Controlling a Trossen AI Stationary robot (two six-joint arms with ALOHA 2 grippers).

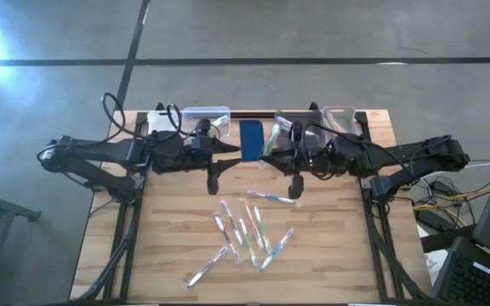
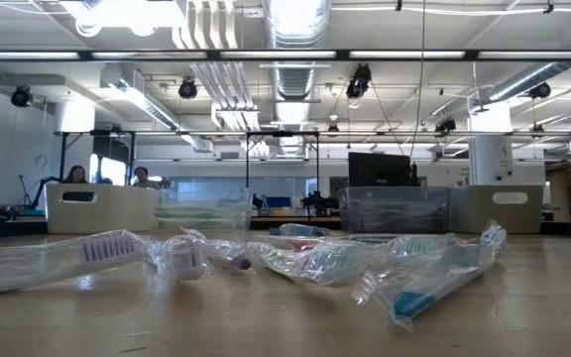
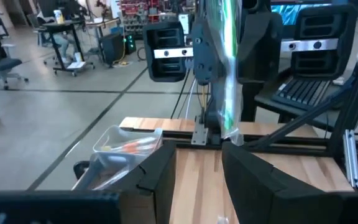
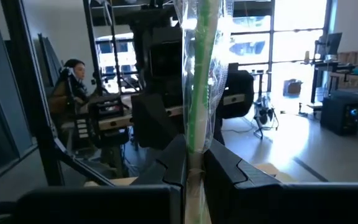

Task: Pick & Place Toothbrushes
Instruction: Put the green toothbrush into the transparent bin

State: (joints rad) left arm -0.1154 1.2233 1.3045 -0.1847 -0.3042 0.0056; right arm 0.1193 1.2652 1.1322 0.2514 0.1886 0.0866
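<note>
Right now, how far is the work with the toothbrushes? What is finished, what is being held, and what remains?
Done: the clear bin at the table's back edge seems to hold at least one wrapped brush. In hand: the right gripper is shut on a green wrapped toothbrush, raised near the back of the table opposite the left gripper, which stands open and empty. Left: about ten wrapped toothbrushes lie scattered on the table, so most of the work remains.

Wrapped toothbrushes (image 2: 295, 260) lie scattered across the wooden tabletop (image 2: 266, 322) close to the lens, each in crinkled clear film. One at the left shows purple bristles (image 2: 107, 248); another at the right has a blue-green handle (image 2: 424, 296). Behind them stand a beige bin (image 2: 102, 209), a clear tub (image 2: 204, 215) and a grey bin (image 2: 395, 209). Two seated people (image 2: 107, 177), possibly at desks, show far back.
</note>
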